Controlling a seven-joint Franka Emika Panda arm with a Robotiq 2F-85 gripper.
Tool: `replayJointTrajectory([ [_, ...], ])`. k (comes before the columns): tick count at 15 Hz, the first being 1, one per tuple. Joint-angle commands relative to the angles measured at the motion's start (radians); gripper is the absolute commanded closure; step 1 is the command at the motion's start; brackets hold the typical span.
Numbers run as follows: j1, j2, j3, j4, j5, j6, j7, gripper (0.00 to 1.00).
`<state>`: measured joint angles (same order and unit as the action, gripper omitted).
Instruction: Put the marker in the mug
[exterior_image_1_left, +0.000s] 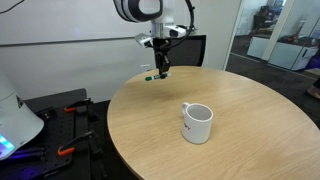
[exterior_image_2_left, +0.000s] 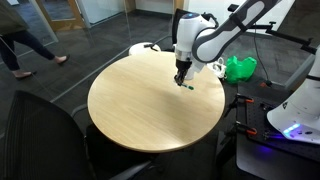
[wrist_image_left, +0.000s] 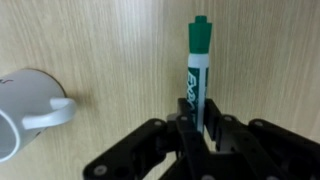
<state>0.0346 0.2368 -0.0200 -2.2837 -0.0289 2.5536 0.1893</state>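
In an exterior view, the round table (exterior_image_1_left: 250, 120) has a smooth, pale wood-grain top. The black gripper (exterior_image_1_left: 160, 70) hangs low over the far rim. The marker (exterior_image_1_left: 149, 76) shows as a small green sliver sticking out sideways just beside the fingertips. The mug (exterior_image_1_left: 197, 123), a glossy white cylinder with a side handle, stands upright well apart from the gripper, nearer the camera.

In an exterior view from elsewhere, the gripper (exterior_image_2_left: 182, 76) points down at the table (exterior_image_2_left: 140, 100). The marker (exterior_image_2_left: 187, 85) is a tiny green speck at its tip, too small to read further.

In the wrist view, the gripper (wrist_image_left: 200, 128) is narrow, its dark fingers pinching the lower end of the marker (wrist_image_left: 198, 70). The marker is a slim whitish barrel with a green printed band and a green cap, and it runs straight out ahead of the fingers over the wood grain. It is held clear of the table (wrist_image_left: 110, 50). The mug (wrist_image_left: 20, 115) sits off to the left of the fingers, its handle turned toward them, clear of the marker.
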Motion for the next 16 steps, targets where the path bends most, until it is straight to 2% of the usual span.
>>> replayJointTrajectory([
  [1, 0.042, -0.098, -0.058, -0.013, -0.122, -0.028, 0.219, 0.95],
  [6, 0.05, -0.159, -0.101, 0.017, -0.417, -0.064, 0.623, 0.95],
  [7, 0.021, -0.123, -0.07, 0.008, -0.339, -0.012, 0.502, 0.8],
  [9, 0.016, -0.141, -0.073, 0.014, -0.391, -0.029, 0.579, 0.8],
  [11, 0.016, -0.145, -0.072, 0.014, -0.392, -0.031, 0.583, 0.8],
  [12, 0.016, -0.145, -0.072, 0.014, -0.392, -0.031, 0.583, 0.95],
  [16, 0.02, -0.141, -0.111, 0.046, -0.708, -0.037, 0.962, 0.95],
])
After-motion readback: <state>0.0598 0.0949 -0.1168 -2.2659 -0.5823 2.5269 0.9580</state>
